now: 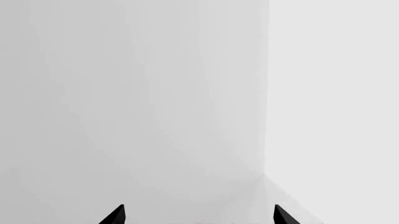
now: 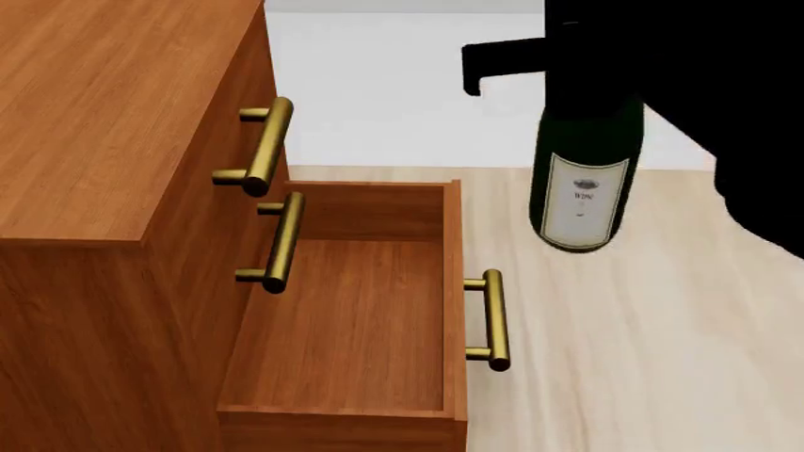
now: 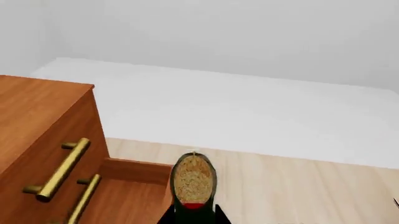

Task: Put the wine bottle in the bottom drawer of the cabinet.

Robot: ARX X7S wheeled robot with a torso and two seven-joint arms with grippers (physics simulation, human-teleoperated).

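Observation:
The wine bottle (image 2: 582,184), dark green with a white label, hangs upright to the right of the open bottom drawer (image 2: 339,320), beyond its brass handle (image 2: 494,320). My right gripper (image 2: 571,71) is shut on its neck, and the black arm hides the neck in the head view. In the right wrist view the tan cork top (image 3: 193,179) sits between my right gripper's (image 3: 193,218) two black fingertips. The cabinet (image 2: 101,122) stands at the left, its two upper drawers closed. My left gripper (image 1: 198,217) is open and empty, facing white walls.
The drawer's inside is bare wood. The two upper brass handles (image 2: 266,146) stick out over the drawer's left part. Light wooden floor (image 2: 653,358) lies to the right of the drawer, with a white surface (image 2: 377,85) behind.

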